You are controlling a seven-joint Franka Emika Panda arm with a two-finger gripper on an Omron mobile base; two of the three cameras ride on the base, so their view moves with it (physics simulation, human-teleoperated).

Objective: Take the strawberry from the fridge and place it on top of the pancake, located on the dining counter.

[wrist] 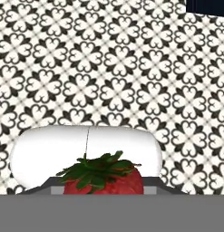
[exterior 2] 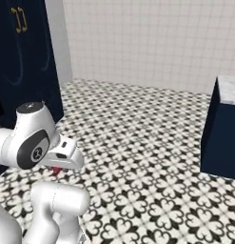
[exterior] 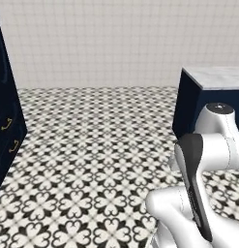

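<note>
The strawberry, bright red with a green leafy cap, sits low in the hand view between the two fingertips, and my gripper is shut on it. In the right base view the gripper hangs under the folded white arm, low over the floor, with a speck of the strawberry's red below the hand. The dining counter, a marble top on a navy base, stands ahead to the right, and its corner appears again at the right edge. The fridge and the pancake are out of view.
Navy cabinets with gold handles stand on the left. A black-and-white patterned tile floor stretches ahead to a white tiled wall, between the cabinets and the counter.
</note>
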